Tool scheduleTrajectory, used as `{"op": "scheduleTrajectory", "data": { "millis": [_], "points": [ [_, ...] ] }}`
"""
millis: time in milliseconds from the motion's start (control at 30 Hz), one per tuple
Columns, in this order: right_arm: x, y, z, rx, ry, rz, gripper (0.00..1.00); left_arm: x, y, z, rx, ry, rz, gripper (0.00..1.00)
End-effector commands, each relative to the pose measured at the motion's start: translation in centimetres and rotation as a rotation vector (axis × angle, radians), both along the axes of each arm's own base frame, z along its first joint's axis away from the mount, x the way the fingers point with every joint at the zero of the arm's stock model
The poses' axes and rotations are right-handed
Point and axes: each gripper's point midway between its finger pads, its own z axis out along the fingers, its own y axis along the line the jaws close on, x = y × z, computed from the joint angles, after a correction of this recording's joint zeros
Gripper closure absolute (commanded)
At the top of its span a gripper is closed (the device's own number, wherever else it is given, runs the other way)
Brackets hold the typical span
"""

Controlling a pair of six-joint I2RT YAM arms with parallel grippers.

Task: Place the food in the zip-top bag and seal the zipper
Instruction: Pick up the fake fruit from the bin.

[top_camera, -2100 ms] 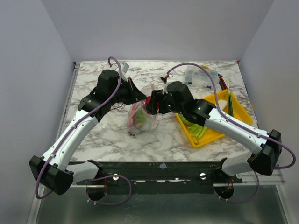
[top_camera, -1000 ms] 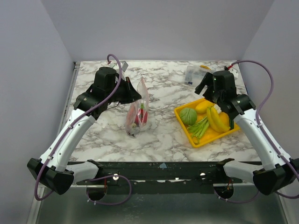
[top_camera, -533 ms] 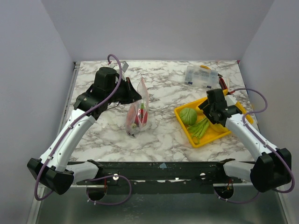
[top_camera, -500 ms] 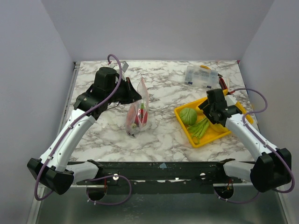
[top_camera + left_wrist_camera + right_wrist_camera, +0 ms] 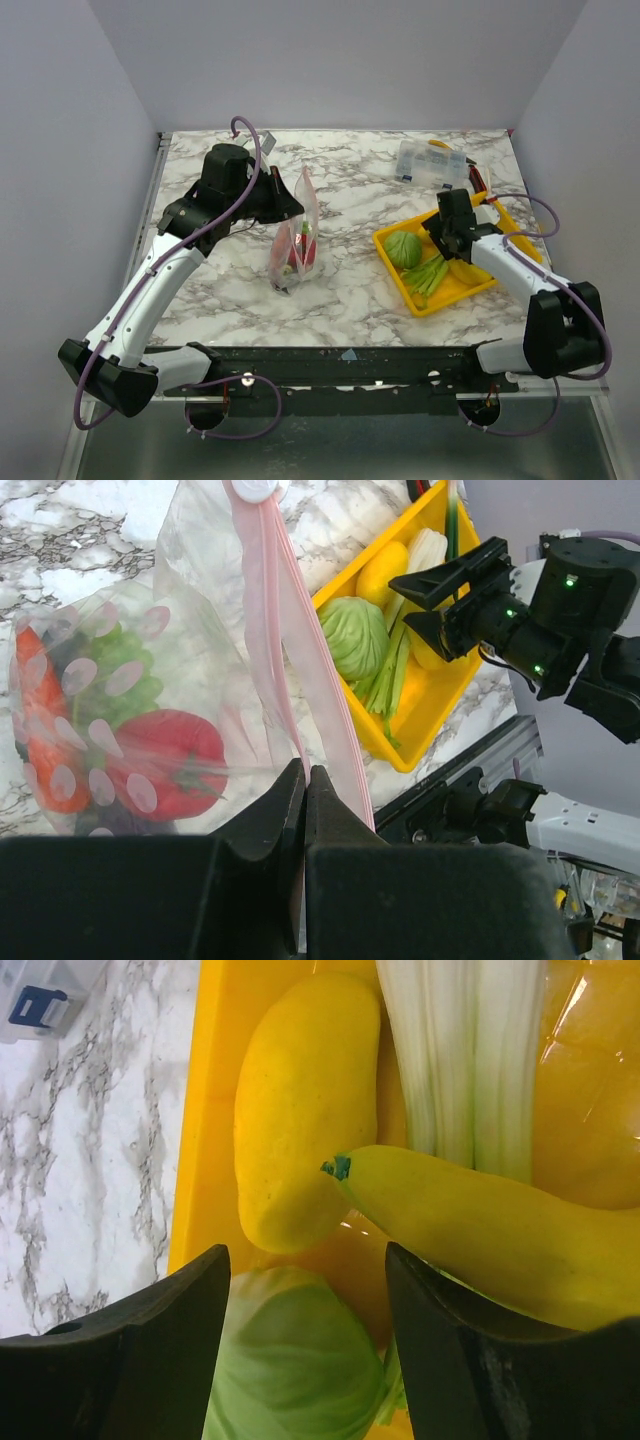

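Observation:
The clear zip-top bag [image 5: 297, 242] stands upright on the marble table, left of centre. My left gripper [image 5: 288, 208] is shut on its pink zipper strip [image 5: 268, 630] and holds the mouth up. A round red fruit [image 5: 165, 765], a green piece [image 5: 120, 670] and an orange-red piece [image 5: 40, 730] lie inside the bag. My right gripper [image 5: 430, 235] is open and low over the yellow tray [image 5: 455, 288]. Its jaws stand over a yellow fruit beside the round green one [image 5: 290, 1360], without closing on it. A long yellow one [image 5: 480, 1230] lies just beyond.
White-green stalks [image 5: 470, 1060] and green stems [image 5: 428, 272] also lie in the tray. A rigid clear compartment box [image 5: 430, 163] stands at the back right. Both arms show in the top view, the right one bent over the tray's right side.
My right gripper left the bag's mouth, swung right and came down over the tray to the yellow fruit. My left gripper has kept the bag still.

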Motion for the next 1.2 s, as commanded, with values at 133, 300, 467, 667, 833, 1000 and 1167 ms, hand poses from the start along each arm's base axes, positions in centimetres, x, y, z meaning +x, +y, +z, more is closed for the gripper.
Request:
{"op": "scheduleTrajectory", "data": {
  "millis": [133,300,467,667,833,1000,1167],
  "points": [
    [2.4,-0.6,-0.5,-0.01,-0.036,-0.081,0.3,-0.3,-0.2,1.2,-0.02,-0.036,-0.031,1.0],
    [2.7,-1.4,-1.8,-0.02,-0.038,-0.153,0.28,-0.3,-0.1,1.4,-0.022,-0.039,-0.029,1.0],
    [3.0,-2.1,-3.0,-0.061,-0.029,-0.179,0.28,-0.4,-0.2,1.4,-0.023,-0.037,-0.033,1.0],
    [3.3,-1.8,-4.0,-0.079,-0.002,-0.131,0.34,-0.6,0.2,1.3,-0.012,-0.042,-0.026,1.0],
    [2.7,-0.9,-2.2,-0.05,-0.047,-0.048,0.48,-0.6,0.2,1.2,-0.014,-0.04,-0.023,1.0],
    [2.2,-1.6,1.4,-0.118,-0.133,0.011,0.82,-0.5,-0.1,0.9,-0.026,-0.027,-0.03,1.0],
    [1.9,0.2,5.8,-0.128,-0.184,0.206,1.0,-0.4,-0.3,0.9,-0.026,-0.021,-0.032,1.0]
  ]
}}
